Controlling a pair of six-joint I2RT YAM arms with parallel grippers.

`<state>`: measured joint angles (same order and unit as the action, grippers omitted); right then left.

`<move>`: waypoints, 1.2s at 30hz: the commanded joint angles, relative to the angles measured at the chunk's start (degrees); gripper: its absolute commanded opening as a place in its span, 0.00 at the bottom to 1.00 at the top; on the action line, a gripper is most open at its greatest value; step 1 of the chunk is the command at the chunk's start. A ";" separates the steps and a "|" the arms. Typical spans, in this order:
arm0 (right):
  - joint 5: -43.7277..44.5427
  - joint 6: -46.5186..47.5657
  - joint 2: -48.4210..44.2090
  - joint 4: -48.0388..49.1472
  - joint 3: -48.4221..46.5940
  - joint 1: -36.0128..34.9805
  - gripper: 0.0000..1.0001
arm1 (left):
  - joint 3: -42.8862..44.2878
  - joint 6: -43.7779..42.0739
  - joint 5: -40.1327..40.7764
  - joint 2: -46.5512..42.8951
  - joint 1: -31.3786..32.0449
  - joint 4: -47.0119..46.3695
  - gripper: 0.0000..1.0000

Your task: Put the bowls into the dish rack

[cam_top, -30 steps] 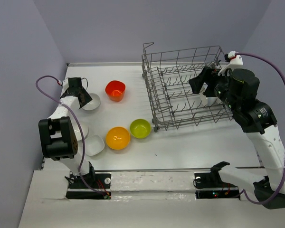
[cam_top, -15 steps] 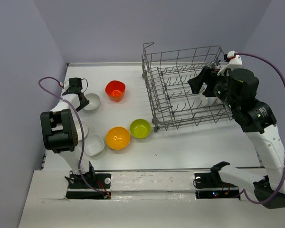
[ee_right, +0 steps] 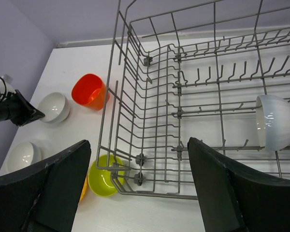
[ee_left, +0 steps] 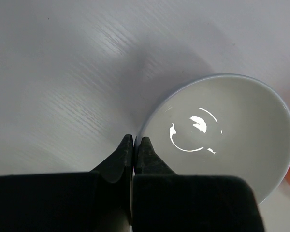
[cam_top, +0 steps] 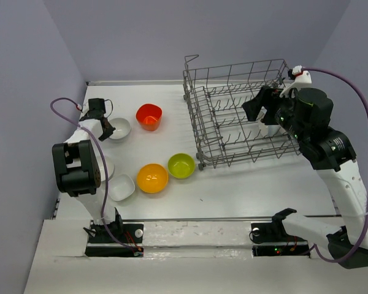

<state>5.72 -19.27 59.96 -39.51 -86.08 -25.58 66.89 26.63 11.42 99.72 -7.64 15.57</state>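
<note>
My left gripper (cam_top: pixel 109 130) (ee_left: pixel 135 140) is shut on the near rim of a white bowl (cam_top: pixel 119 130) (ee_left: pixel 222 140) at the table's far left, one finger inside the rim and one outside. A red-orange bowl (cam_top: pixel 149 116) (ee_right: pixel 89 92) sits to its right. Nearer the front lie a lime green bowl (cam_top: pixel 181 165) (ee_right: pixel 104 179), an orange-yellow bowl (cam_top: pixel 152 177) and two more white bowls (cam_top: pixel 121 187) (cam_top: pixel 105 169). My right gripper (cam_top: pixel 260 113) (ee_right: pixel 139 145) hangs open above the dish rack (cam_top: pixel 233 116) (ee_right: pixel 178 113), nothing between its fingers. One white bowl (ee_right: pixel 275 121) stands on the prongs inside the rack.
The lime green bowl sits close against the rack's front left corner. The left arm's purple cable (cam_top: pixel 64 119) loops beside the left wall. The back wall runs just behind the rack.
My left gripper has closed from wide open onto the white bowl's rim, its wrist shifting slightly. The right arm and all other bowls have stayed still.
</note>
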 commanded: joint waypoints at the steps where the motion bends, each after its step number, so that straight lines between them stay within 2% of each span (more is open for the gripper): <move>1: -0.88 0.28 0.33 0.66 -0.14 -0.34 0.86 | 3.07 -0.35 -1.31 -5.57 -0.36 0.51 0.00; 8: -4.48 -0.51 3.22 -0.57 -2.94 -0.34 0.84 | 5.35 -2.02 -3.86 -16.92 0.43 2.62 0.00; 12: -9.85 -1.91 7.54 -1.89 -6.46 -0.34 0.78 | 8.34 -3.08 -2.10 -23.16 4.12 5.43 0.00; 15: -11.43 -3.14 10.87 -2.15 -9.17 -1.48 0.77 | 12.37 -4.92 2.81 -26.15 10.43 8.85 0.00; 18: -9.33 -4.02 14.47 -2.24 -12.86 -5.87 0.77 | 17.11 -5.28 6.24 -27.65 16.76 12.11 0.00; 23: -0.80 -4.38 23.77 -4.95 -21.83 -15.44 0.77 | 20.29 -4.66 10.36 -28.09 25.89 14.66 0.00; 27: 4.21 -4.64 29.50 -6.02 -27.99 -19.84 0.76 | 20.91 -3.78 12.65 -27.65 30.92 15.01 0.00; 36: 14.41 -4.64 38.99 -7.87 -36.70 -24.25 0.71 | 21.35 -1.85 16.79 -27.30 39.19 15.45 0.00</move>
<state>14.41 -23.73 97.49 -46.54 -118.85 -48.49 85.19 22.76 24.51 73.54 29.93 34.48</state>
